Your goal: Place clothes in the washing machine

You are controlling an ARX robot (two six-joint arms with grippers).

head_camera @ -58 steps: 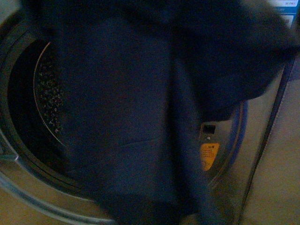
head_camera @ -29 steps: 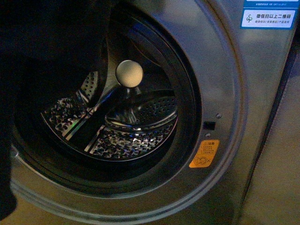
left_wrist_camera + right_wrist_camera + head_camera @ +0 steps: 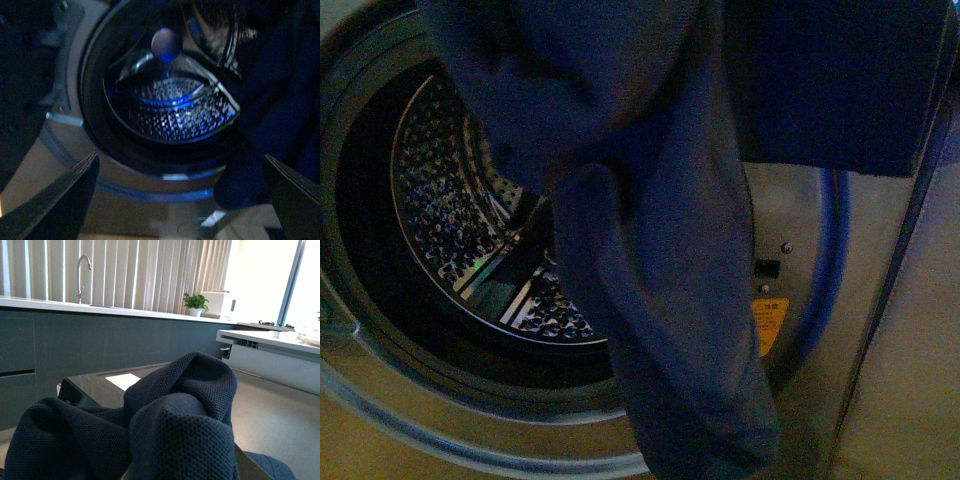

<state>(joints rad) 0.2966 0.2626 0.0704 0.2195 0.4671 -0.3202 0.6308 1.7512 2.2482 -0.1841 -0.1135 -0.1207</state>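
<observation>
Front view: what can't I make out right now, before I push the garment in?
Front view: the garment hangs across the washing machine opening and hides the right side of the drum.
Front view: the garment's top is cut off by the upper edge, so what holds it is unseen.
Right wrist view: bunched garment covers the right gripper; its grip cannot be told.
Left wrist view: dim and blurred; drum detail is lost.

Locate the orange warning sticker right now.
Front view, lower right: orange sticker on the washing machine's rim, right of the porthole, just beside the hanging clothes.
</observation>
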